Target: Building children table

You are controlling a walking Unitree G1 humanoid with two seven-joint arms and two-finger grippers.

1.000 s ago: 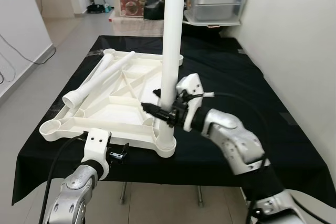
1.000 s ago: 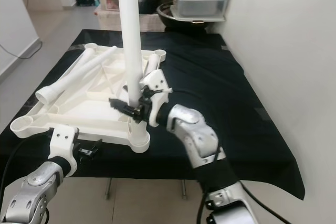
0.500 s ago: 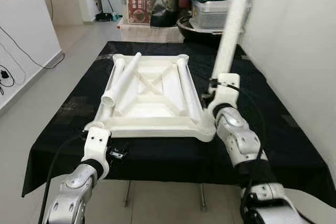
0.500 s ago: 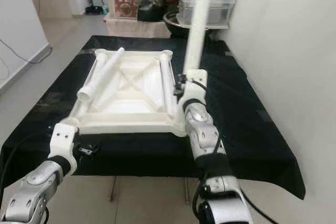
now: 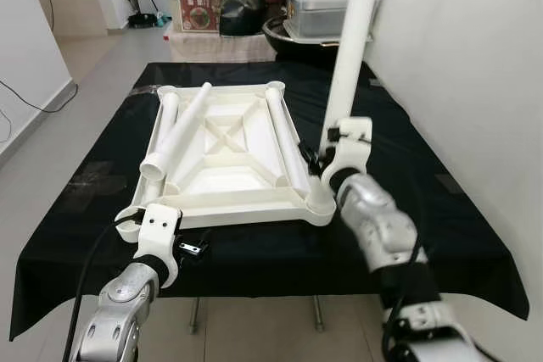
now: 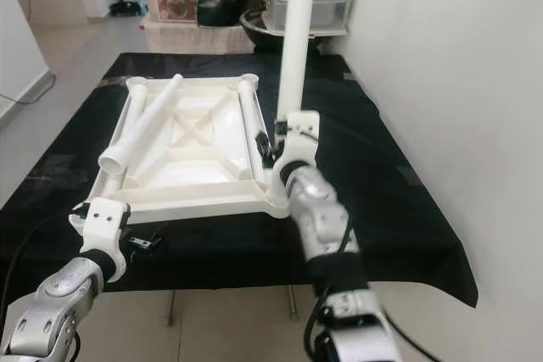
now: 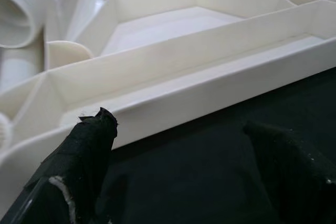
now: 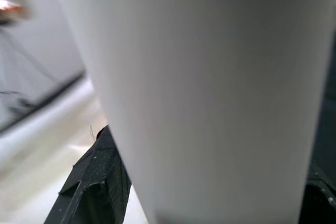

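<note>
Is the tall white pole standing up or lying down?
Standing up, leaning slightly. The pole rises from the tabletop's near corner, with the right gripper closed around it.

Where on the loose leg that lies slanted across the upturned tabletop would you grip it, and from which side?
Grip the slanted leg near mid-length, coming from above with the jaws straddling it crosswise. It rests propped on the tabletop's ribs, so its round sides are probably free there, and the middle should balance. The threaded near end is best left bare for screwing in.

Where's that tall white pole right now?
The leg stands nearly upright at the tabletop's near right corner socket, gripped by the right gripper.
</note>
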